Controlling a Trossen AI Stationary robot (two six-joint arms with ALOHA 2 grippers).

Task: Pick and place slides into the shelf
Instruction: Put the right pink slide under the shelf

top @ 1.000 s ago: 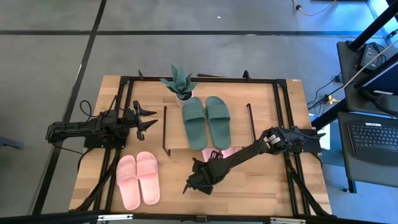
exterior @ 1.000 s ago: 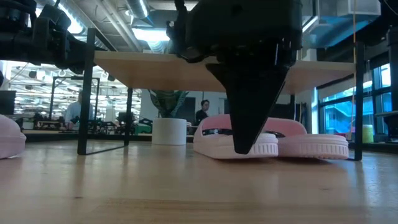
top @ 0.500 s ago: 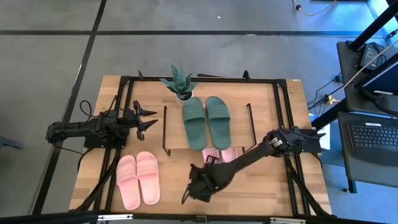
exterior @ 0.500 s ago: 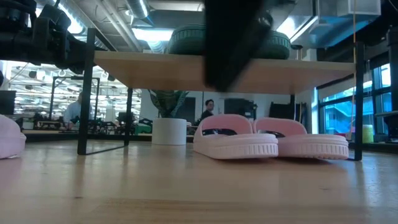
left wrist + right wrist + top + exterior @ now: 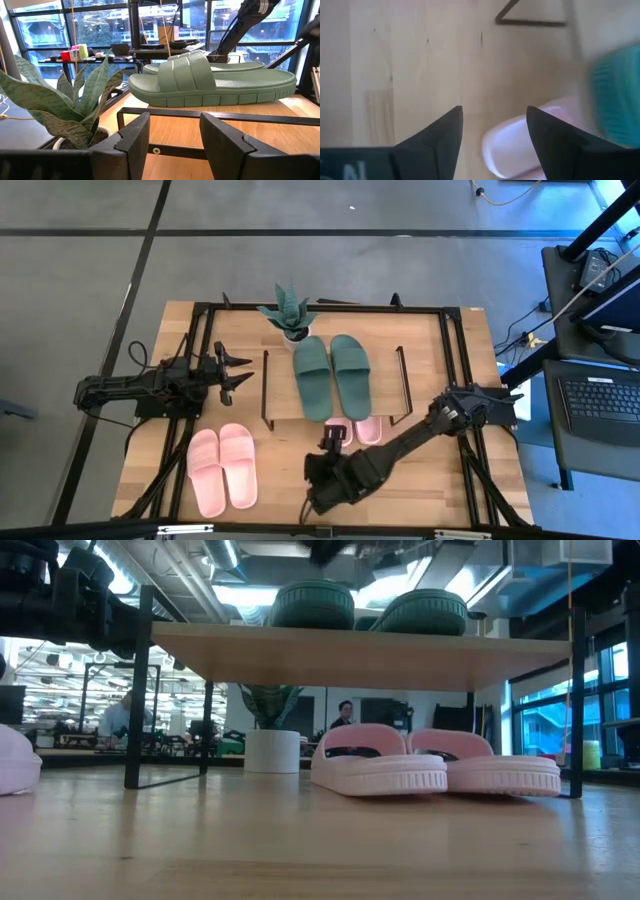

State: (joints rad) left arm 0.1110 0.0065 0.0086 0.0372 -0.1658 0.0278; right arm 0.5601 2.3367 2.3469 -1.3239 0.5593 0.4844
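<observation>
The dark green slides (image 5: 332,376) lie side by side on the shelf's wooden top board (image 5: 385,385) and show from the side in the low view (image 5: 312,603). One pink pair (image 5: 430,768) rests soles down on the table under the shelf, with its ends peeking out (image 5: 356,430). The other pink pair (image 5: 222,468) lies on the table, left of the shelf. My right gripper (image 5: 318,492) hangs open above the table near its near edge, with a pink slide (image 5: 512,147) below it. My left gripper (image 5: 236,370) waits open, left of the shelf.
A potted plant (image 5: 288,313) stands behind the shelf at the far edge, close to my left gripper (image 5: 175,120). The shelf's thin black wire legs (image 5: 140,690) stand on the table. Bare tabletop (image 5: 420,475) lies right of my right arm.
My right gripper has risen out of the low view, away from the front of the pink pair under the shelf. That pink pair has stayed where it was.
</observation>
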